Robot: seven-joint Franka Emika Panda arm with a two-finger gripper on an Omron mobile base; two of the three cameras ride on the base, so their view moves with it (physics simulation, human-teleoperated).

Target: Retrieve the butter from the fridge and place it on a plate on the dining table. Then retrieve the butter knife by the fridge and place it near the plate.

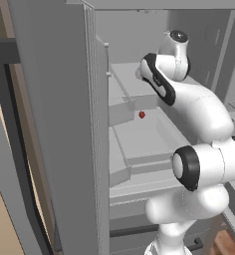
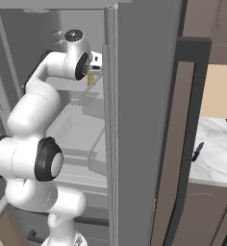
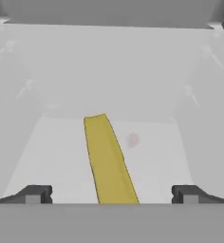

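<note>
Hand view: butter on fridge shelf, between spread hand fingertips.

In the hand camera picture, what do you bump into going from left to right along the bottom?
Left fingertip → butter → faint red blur a little higher up → right fingertip.

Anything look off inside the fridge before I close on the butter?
Nothing stands out. The butter lies flat on the pale fridge shelf, running lengthwise between the open gripper fingertips and slightly slanted to them. A small red item sits on a lower shelf, apart from it. No spills show.
</note>
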